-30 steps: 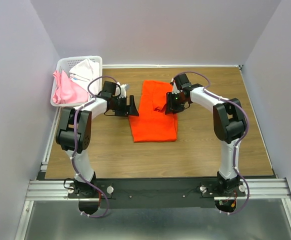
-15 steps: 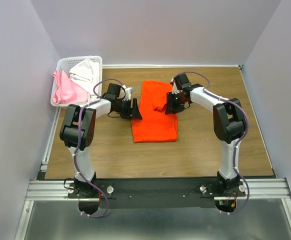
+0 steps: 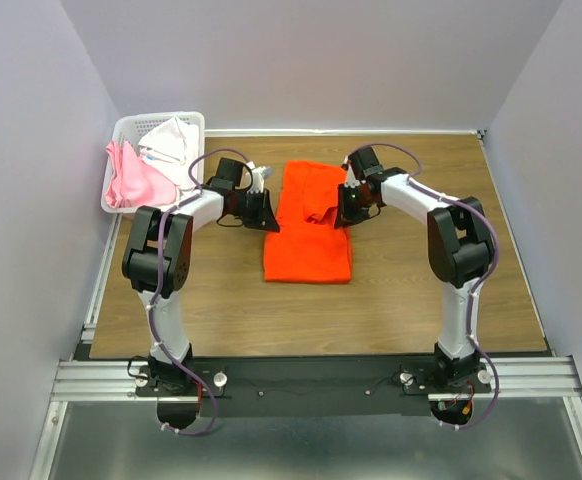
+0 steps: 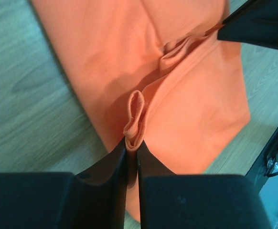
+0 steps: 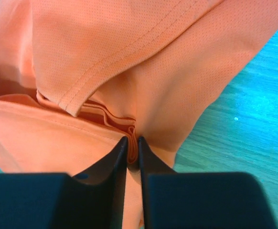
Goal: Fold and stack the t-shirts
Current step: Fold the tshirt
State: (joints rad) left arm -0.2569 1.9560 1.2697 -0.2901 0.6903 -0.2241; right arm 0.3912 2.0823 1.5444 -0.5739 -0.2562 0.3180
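Observation:
The orange t-shirt [image 3: 308, 235] lies partly folded lengthwise in the middle of the wooden table. At its left edge my left gripper [image 3: 270, 213] is shut on a pinched fold of the orange cloth [image 4: 135, 119]. Across from it, my right gripper [image 3: 343, 208] is shut on several bunched layers at the shirt's right edge [image 5: 133, 138], near a sleeve hem [image 5: 81, 102]. The right gripper's black finger also shows at the upper right of the left wrist view. A pink t-shirt [image 3: 131, 180] and a white t-shirt [image 3: 171, 140] sit in and over the basket at the back left.
The white lattice basket [image 3: 131, 127] stands at the table's back left corner, with pink cloth hanging over its near rim. Purple walls close in the left, back and right. Bare wood [image 3: 311, 320] stretches between the shirt and the arm bases.
My left gripper moved right to the shirt's left edge and closed on a fold there. The right gripper tightened on the right edge, and the shirt's edges shifted slightly.

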